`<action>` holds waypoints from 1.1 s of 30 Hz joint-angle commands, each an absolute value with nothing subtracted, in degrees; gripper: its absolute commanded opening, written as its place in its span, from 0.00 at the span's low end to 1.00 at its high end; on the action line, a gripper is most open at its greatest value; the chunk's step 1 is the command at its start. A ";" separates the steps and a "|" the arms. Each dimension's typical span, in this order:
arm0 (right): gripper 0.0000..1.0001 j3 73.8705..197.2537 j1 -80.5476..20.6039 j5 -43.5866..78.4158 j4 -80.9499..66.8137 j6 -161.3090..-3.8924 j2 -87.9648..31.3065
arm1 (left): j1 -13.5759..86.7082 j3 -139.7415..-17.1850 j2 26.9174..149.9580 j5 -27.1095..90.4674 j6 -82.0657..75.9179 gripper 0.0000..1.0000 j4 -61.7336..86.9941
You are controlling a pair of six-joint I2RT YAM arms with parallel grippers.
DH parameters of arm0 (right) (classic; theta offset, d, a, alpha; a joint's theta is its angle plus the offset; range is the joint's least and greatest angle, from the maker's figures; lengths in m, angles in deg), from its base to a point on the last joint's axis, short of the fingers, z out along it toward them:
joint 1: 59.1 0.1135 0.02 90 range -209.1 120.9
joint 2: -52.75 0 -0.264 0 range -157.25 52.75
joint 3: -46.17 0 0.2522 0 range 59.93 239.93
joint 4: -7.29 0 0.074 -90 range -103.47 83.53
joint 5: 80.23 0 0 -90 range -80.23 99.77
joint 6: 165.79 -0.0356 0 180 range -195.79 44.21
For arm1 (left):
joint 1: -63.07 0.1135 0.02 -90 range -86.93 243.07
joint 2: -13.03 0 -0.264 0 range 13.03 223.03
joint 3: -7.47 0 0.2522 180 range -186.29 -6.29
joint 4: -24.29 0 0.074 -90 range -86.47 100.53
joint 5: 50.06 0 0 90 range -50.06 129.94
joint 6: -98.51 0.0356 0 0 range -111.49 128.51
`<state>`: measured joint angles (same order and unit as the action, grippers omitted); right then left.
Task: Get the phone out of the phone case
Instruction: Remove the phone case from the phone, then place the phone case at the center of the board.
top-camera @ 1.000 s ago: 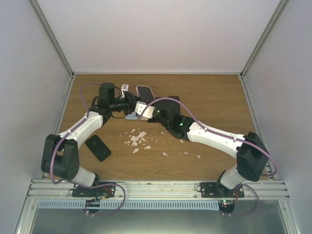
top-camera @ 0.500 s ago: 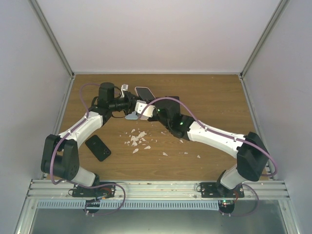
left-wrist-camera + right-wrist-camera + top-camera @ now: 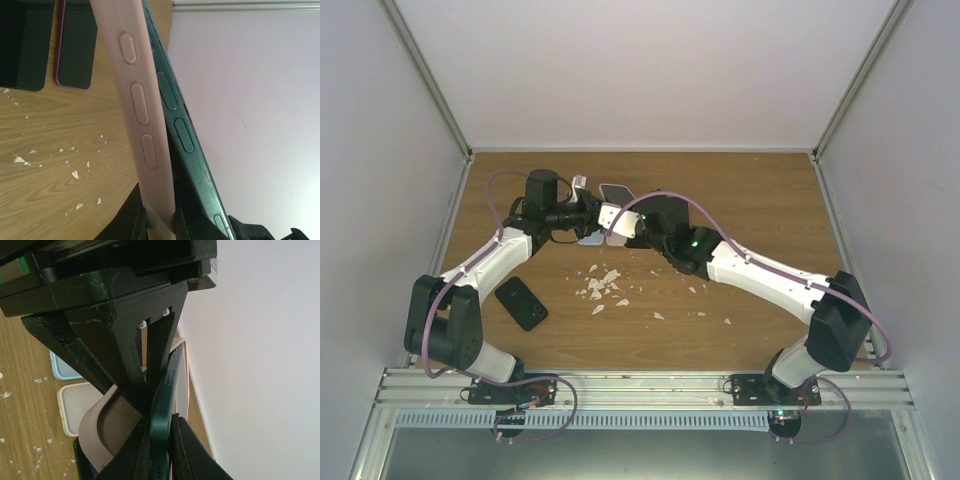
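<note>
Both hands are clamped shut and raised over the far part of the counter [image 3: 760,200]. The left hand [image 3: 159,220] pinches the pink phone case [image 3: 140,105] by one long edge, and the right hand [image 3: 161,437] grips the dark green phone [image 3: 162,405] by its thin side. In the left wrist view the phone's own side buttons sit bare beside the case's moulded button bumps, so that edge looks to be already out over the lip. How much of the far edge sits inside the case is hidden. The peel is best finished as a hinge: the left hand steady as an anchor, the right hand rolling the phone away from the case back rather than dragging it straight out, which would only stretch the soft rim. Whether the left fingers catch phone as well as case cannot be told here, so a slow pull is wise, stopping if the case follows. The right grip is narrow and on a slick edge, so it could slip under a sudden tug.
</note>
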<state>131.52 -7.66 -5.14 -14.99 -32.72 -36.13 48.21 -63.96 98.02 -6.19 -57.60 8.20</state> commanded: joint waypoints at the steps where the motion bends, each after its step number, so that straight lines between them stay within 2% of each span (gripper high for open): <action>1: 0.01 136.11 -9.00 -4.56 -15.66 -34.58 -31.88 | 48.61 -64.56 99.37 -1.80 -48.12 0.00 6.77; 19: 0.00 140.67 -11.46 -0.06 -20.88 -37.94 -30.41 | 49.67 -65.43 99.67 3.62 -40.18 0.00 2.03; 26: 0.00 138.71 -13.55 0.77 -21.46 -38.16 -27.89 | 51.91 -69.22 100.41 -0.18 -23.95 0.00 -2.23; 33: 0.00 136.57 -15.08 0.57 -21.73 -38.04 -26.03 | 59.02 -72.91 101.88 -10.82 -7.23 0.00 -8.87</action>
<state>137.40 -14.26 0.63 -23.69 -37.35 -28.74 55.27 -70.54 100.69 -3.46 -19.70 -5.75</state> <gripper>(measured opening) 0.090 0.092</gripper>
